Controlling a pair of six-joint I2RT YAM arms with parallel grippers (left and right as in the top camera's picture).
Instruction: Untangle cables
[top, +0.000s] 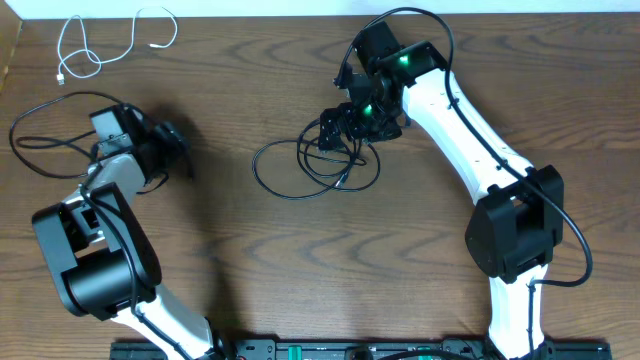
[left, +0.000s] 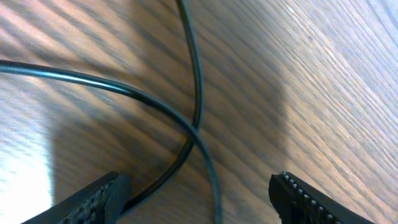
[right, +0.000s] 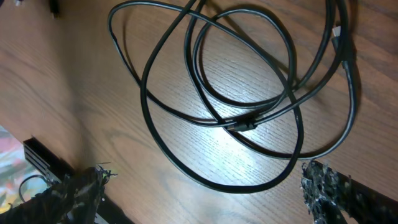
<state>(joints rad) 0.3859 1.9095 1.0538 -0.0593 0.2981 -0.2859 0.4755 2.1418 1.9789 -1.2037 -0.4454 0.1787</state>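
Wooden counter (top: 300, 260) is carrying all. One black cable tangle (top: 315, 165) is lying centrally. One loose black cable (left: 198, 93) and one white cable (top: 98, 60) are lying well left of the tangle, seemingly sorted aside. The right claw (right: 205, 183) is hovering agape over the tangle, ready to pick. The left claw (left: 199, 186) is straddling the loose black cable, open and empty.

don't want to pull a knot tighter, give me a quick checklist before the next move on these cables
1. The left fingers are open and gripping nothing: ok.
2. The right fingers are open above the black tangle: ok.
3. The white cable lies apart from the black ones: ok.
4. The black tangle is free of crossings: not ok, its loops overlap in several places.
5. The black cable under the left fingers is free of crossings: not ok, two strands cross.
6. Those two strands are one cable: cannot tell.
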